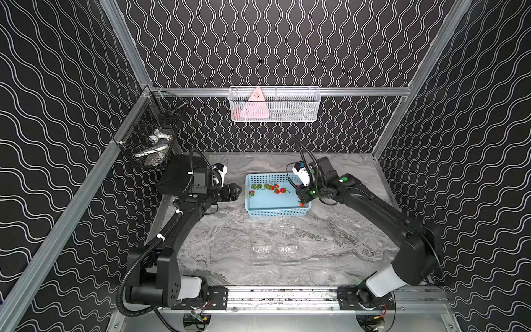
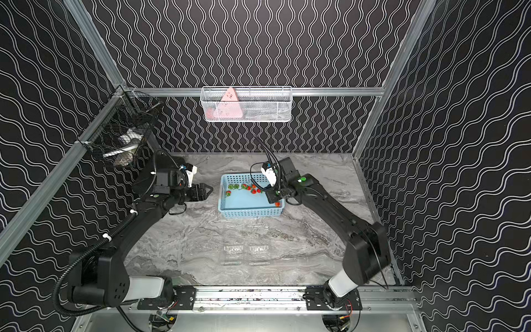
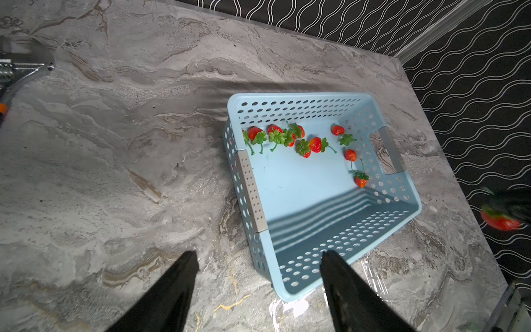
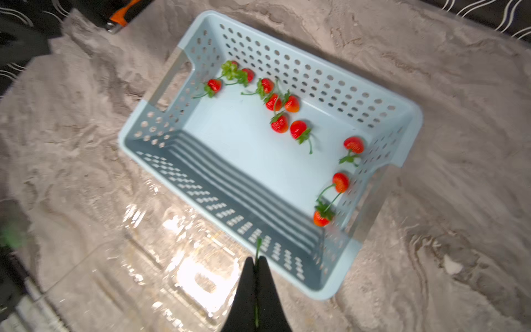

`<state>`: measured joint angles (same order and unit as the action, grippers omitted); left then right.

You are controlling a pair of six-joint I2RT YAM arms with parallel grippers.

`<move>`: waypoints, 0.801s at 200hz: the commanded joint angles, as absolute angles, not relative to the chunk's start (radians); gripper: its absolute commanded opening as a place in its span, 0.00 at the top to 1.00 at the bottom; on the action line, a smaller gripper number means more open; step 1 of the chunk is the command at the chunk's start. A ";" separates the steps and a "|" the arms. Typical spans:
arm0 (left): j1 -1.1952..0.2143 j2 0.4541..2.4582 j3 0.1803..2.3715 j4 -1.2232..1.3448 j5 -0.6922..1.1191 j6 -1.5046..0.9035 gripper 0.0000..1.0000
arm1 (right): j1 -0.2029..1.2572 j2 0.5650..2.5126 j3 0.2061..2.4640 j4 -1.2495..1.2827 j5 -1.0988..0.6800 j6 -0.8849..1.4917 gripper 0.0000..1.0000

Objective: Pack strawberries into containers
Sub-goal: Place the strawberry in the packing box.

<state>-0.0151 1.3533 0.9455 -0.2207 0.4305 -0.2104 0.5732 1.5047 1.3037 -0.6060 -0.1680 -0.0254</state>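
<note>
The right tool point(image 4: 256, 260) is pinched fully together on a thin green stem point(image 4: 258, 247), above the right end of the blue basket point(image 1: 275, 213), near its front corner; the left wrist view shows a blurred strawberry point(image 3: 501, 220) dangling under it; held that way the fruit will likely swing, and so thin a stem could slip out, so any carry wants to be slow. The left tool point(image 3: 258, 255) stands about half apart and empty, off the basket's left end over bare surface point(image 3: 115, 143); the other strawberries point(image 4: 279, 123) lie on the basket floor, most along its far wall, three by the right end; they look light, firm and glossy, so a pinch across the red body, or low on the stem beside the leaves, seems safest. The two clear boxes point(image 1: 262, 250) sit side by side at the middle of the surface toward its front edge; both look empty; thin, light and hard to see, they would probably skid if nudged.
</note>
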 commanded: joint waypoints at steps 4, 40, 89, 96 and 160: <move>-0.014 1.358 0.954 -0.199 0.458 -0.222 0.27 | 0.645 1.412 1.193 -0.627 -0.254 0.080 0.98; -0.014 1.348 0.953 -0.199 0.459 -0.221 0.27 | 0.777 1.368 1.047 -0.644 -0.230 0.174 0.98; -0.015 1.340 0.948 -0.206 0.454 -0.218 0.27 | 0.903 1.421 0.945 -0.611 -0.183 0.240 0.98; -0.016 1.341 0.948 -0.206 0.454 -0.218 0.27 | 0.914 1.428 0.937 -0.608 -0.179 0.244 0.98; -0.015 1.342 0.949 -0.211 0.451 -0.215 0.27 | 0.957 1.515 0.901 -0.577 -0.126 0.263 0.76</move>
<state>-0.0154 1.3476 0.9455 -0.2184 0.4442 -0.2134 0.9535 1.5017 0.8921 -0.5999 -0.1684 0.2497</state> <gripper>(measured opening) 0.727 0.174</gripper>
